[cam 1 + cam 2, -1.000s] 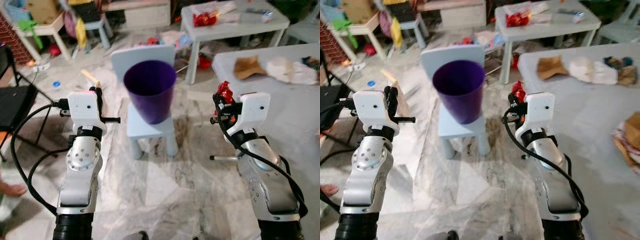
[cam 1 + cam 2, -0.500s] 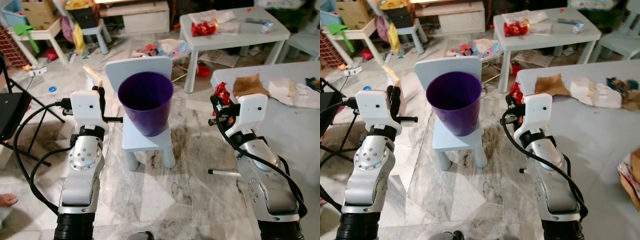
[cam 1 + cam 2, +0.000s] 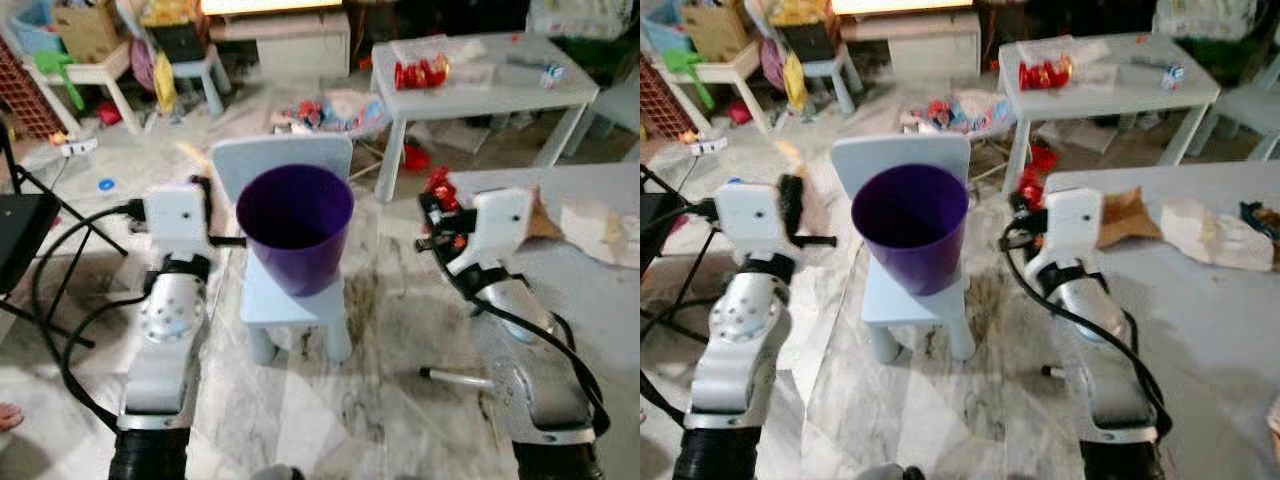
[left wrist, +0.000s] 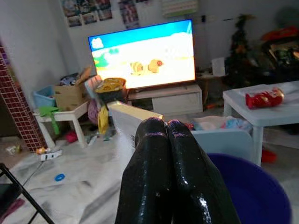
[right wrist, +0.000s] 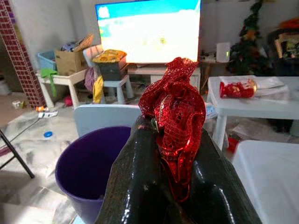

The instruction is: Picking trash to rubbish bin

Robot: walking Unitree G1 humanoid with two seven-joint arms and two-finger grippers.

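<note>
Right hand (image 5: 175,154) clamped on a crumpled red foil wrapper (image 5: 176,116), raised just right of the purple rubbish bin (image 3: 294,227), not over its mouth. Bin standing on a small pale blue chair (image 3: 290,290) on the marble floor (image 3: 380,400). Left hand (image 4: 166,140) pressed together on a thin pale piece, possibly paper or card (image 4: 128,119), held near the bin's left side. Head views blurred. More red wrappers (image 3: 422,72) lying on the white worktop (image 3: 480,90) behind.
</note>
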